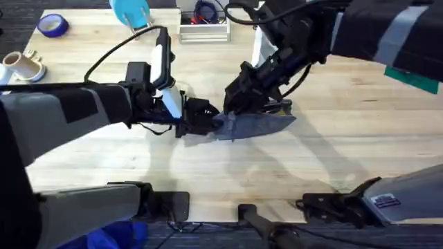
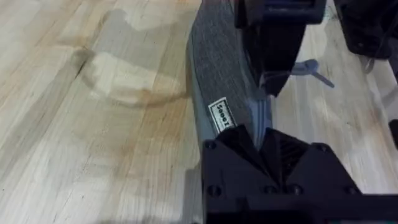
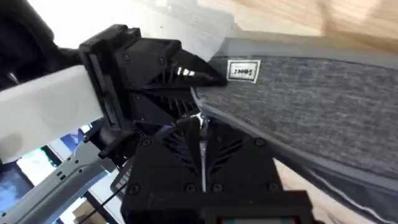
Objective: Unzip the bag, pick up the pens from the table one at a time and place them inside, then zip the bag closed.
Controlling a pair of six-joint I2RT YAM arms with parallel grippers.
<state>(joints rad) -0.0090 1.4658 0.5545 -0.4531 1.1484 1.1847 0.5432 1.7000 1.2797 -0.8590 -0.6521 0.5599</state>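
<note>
The grey-blue bag (image 1: pixel 261 125) lies at the middle of the table (image 1: pixel 360 145), its long side running left to right. My left gripper (image 1: pixel 202 119) is shut on the bag's left end; in the left wrist view its fingers (image 2: pixel 239 138) pinch the fabric beside a small white label (image 2: pixel 222 116). My right gripper (image 1: pixel 232 111) reaches in from the upper right and stands just above that same end. In the right wrist view it (image 3: pixel 202 142) is shut on the metal zipper pull (image 3: pixel 200 121), right next to the left gripper (image 3: pixel 163 73). The pens are out of view.
A blue tape roll (image 1: pixel 52 25) and a cream cup-like object (image 1: pixel 24 66) sit at the far left. A white box (image 1: pixel 204 29) stands at the back middle, a light blue object (image 1: pixel 130 12) beside it. Bare wood lies in front of the bag.
</note>
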